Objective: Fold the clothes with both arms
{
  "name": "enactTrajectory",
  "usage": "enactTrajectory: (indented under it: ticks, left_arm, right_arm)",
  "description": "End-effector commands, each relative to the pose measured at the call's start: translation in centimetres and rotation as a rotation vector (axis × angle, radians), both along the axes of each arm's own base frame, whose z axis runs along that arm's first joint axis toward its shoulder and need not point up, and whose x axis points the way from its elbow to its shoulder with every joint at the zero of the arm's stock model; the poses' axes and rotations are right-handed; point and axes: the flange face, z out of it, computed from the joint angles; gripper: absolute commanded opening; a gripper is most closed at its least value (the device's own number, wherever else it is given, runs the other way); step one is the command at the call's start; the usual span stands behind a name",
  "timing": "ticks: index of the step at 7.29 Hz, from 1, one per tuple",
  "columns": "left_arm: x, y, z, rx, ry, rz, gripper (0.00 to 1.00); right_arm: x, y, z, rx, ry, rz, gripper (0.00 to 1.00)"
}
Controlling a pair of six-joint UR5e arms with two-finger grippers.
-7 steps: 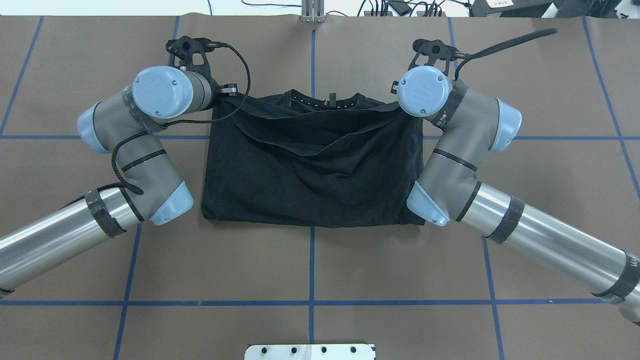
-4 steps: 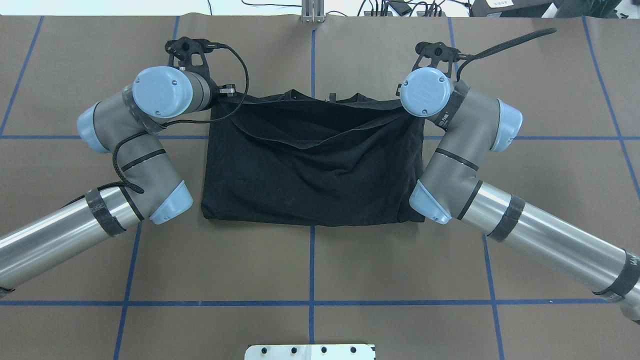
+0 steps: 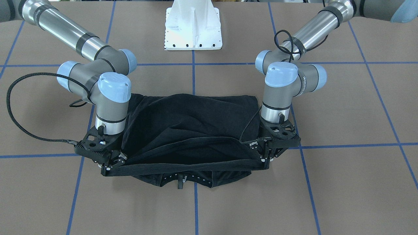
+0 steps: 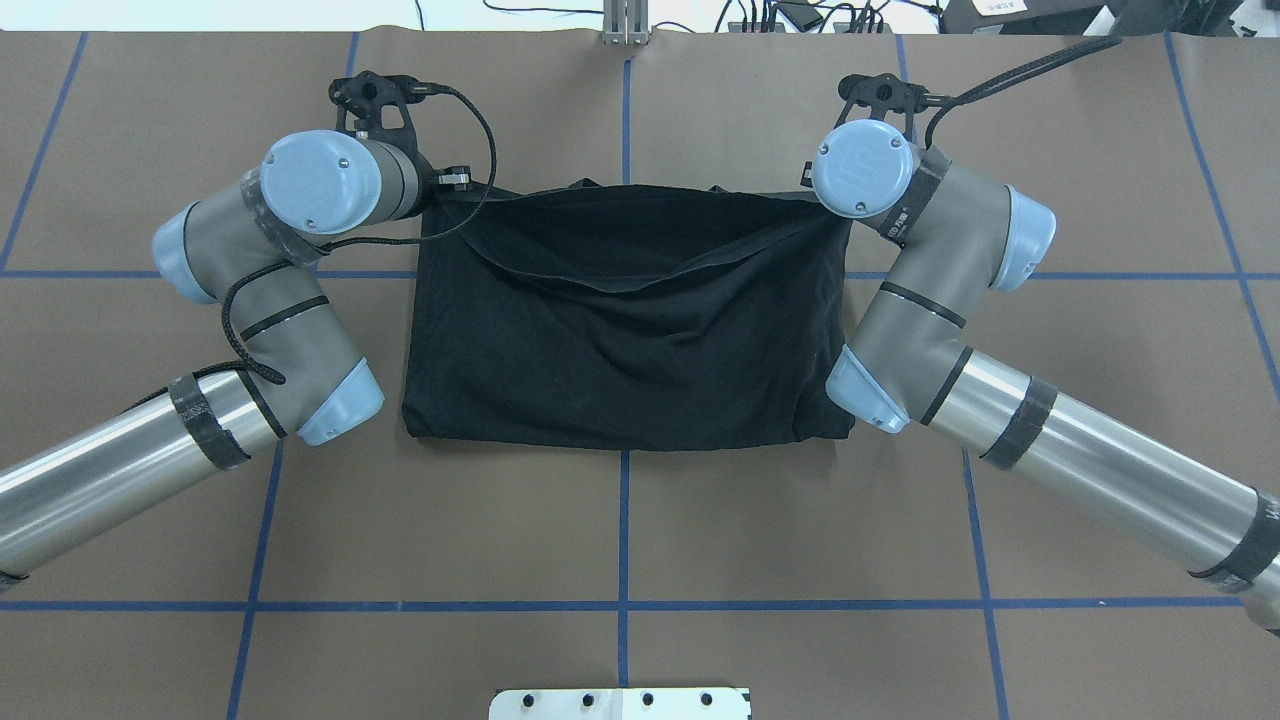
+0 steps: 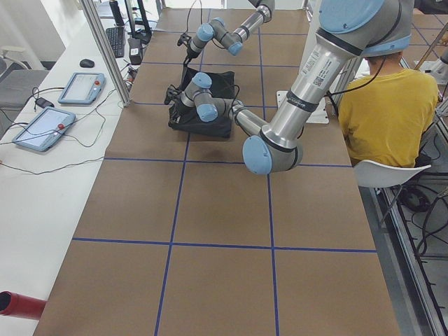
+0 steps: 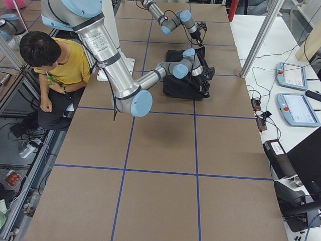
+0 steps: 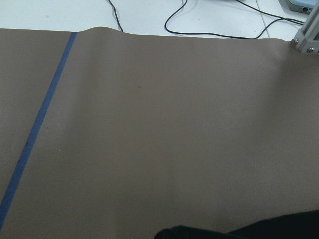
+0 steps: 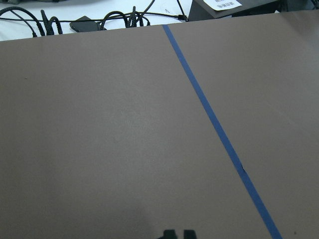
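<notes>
The black T-shirt lies folded on the brown table, plain side up. Its lifted hem is stretched taut between my two grippers over the far part of the shirt. My left gripper is shut on one end of that hem, my right gripper on the other. In the overhead view the left gripper and right gripper are mostly hidden under their wrists. The collar shows just beyond the hem. The left wrist view catches only a strip of black cloth.
Blue tape lines grid the brown table. The white mounting base stands on the robot's side. Cables run along the far edge. A seated person in yellow and teach pendants are off the table.
The right gripper has pulled the hem tauter to the right, while the left one has barely moved. The hem now covers nearly all of the collar in the overhead view.
</notes>
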Motion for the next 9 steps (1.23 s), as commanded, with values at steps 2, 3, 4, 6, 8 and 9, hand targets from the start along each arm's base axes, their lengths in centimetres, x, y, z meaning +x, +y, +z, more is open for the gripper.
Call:
enactTrajectory:
  ticks: [2, 3, 4, 6, 8, 9]
  left_arm:
    - [-2.7, -0.8, -1.9, 0.089, 0.039, 0.075, 1.00]
    - [-5.5, 0.2, -4.8, 0.157, 0.077, 0.162, 1.00]
    - [-8.1, 3.1, -8.1, 0.191, 0.170, 0.216, 1.00]
    - [-9.3, 5.1, -11.1, 0.138, 0.307, 0.164, 1.00]
    - [-8.0, 6.0, -10.0, 0.133, 0.292, 0.188, 0.99]
    - [-8.6, 7.6, -4.7, 0.098, 0.256, 0.192, 1.00]
  right_arm:
    - [3.5, -1.4, -2.3, -0.006, -0.066, -0.189, 1.00]
    - [3.8, -0.7, -3.8, 0.013, -0.093, -0.220, 1.00]
    - [3.9, -0.3, -4.9, 0.026, -0.113, -0.228, 1.00]
    - [4.6, 0.5, -5.8, 0.046, -0.134, -0.233, 1.00]
    - [4.4, 0.9, -6.2, 0.049, -0.140, -0.234, 1.00]
    - [4.5, 1.5, -7.1, 0.065, -0.155, -0.240, 1.00]
